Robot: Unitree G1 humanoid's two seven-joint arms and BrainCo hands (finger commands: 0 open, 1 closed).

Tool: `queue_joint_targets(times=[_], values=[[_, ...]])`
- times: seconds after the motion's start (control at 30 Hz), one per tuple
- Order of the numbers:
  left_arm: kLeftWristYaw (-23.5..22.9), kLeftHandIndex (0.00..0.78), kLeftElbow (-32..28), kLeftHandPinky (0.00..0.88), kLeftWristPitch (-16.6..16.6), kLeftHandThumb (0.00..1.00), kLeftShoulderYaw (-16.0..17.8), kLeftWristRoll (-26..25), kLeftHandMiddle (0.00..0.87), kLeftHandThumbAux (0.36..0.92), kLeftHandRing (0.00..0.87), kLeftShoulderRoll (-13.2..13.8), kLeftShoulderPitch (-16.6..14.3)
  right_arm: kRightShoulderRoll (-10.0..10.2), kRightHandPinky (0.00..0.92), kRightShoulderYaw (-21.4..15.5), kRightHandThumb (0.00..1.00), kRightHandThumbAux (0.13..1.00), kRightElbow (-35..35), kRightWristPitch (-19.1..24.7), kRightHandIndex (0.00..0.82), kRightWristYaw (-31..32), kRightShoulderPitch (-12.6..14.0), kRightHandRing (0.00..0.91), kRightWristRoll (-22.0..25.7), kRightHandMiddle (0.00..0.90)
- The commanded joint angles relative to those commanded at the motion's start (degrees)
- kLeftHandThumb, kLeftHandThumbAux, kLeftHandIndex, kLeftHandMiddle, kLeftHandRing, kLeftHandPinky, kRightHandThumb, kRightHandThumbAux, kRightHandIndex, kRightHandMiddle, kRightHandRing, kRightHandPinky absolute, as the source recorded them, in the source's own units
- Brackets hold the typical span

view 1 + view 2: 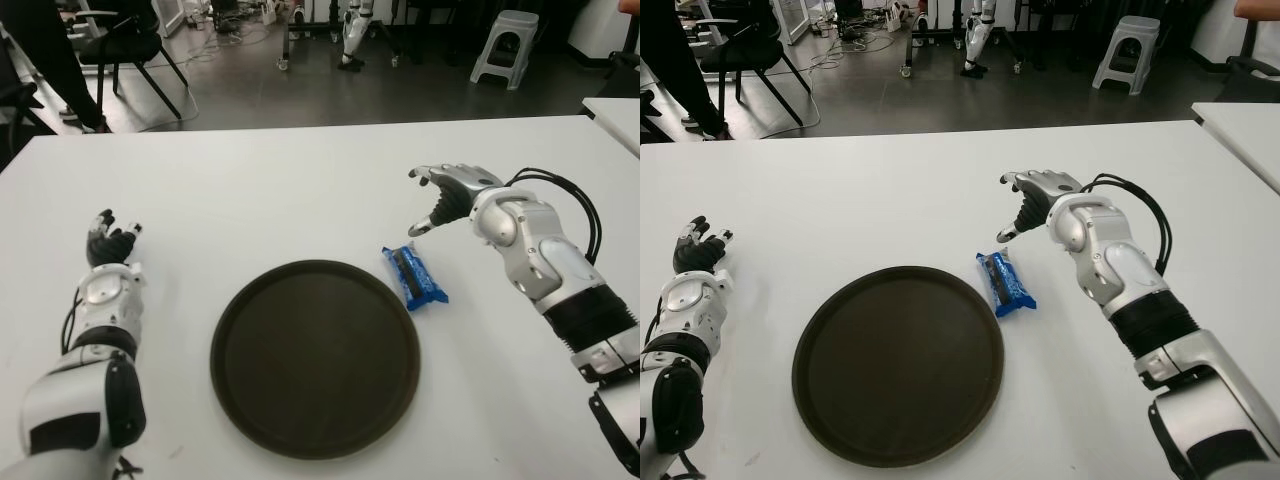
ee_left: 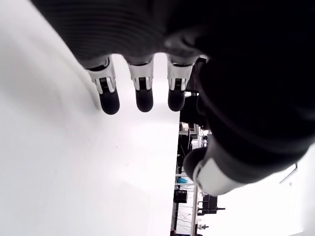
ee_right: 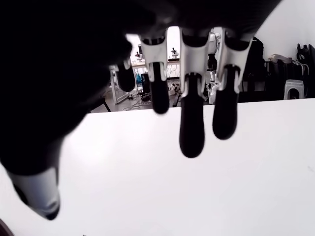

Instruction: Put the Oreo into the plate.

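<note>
Hovering spread, empty: right robot hand [image 1: 440,200] just beyond Oreo [image 1: 414,277]; plate [image 1: 314,356] bare.

A round dark brown plate [image 1: 314,358] lies on the white table [image 1: 250,190], with nothing on it. Just beside the plate's upper right rim lies the blue Oreo packet [image 1: 414,277], lengthwise away from the robot and clear of the rim. The right hand [image 1: 440,195] is above the table just beyond the packet, fingers spread and holding nothing, thumb tip pointing down near the packet's far end. The left hand [image 1: 110,240] shows well to the left of the plate, empty. Beyond the table stand a black chair [image 1: 125,50] and a grey stool [image 1: 506,45].
</note>
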Motion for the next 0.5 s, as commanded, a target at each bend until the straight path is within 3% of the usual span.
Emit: queue_joint_targets(times=[0.23,0.5], values=[[0.0,0.0,0.0,0.035,0.1,0.0,0.1,-0.1,0.0,0.798,0.0,0.1,0.0,-0.1,0.159,-0.4,0.095,0.612,0.1,-0.7,0.0,-0.5,0.4,0.089,0.1,0.018],[-0.1,0.0,0.1,0.029,0.3,0.0,-0.1,0.1,0.0,0.794,0.0,0.2,0.1,0.0,0.099,-0.7,0.098,0.614,0.2,-1.3,0.0,-0.7,0.6,0.055,0.2,0.031]])
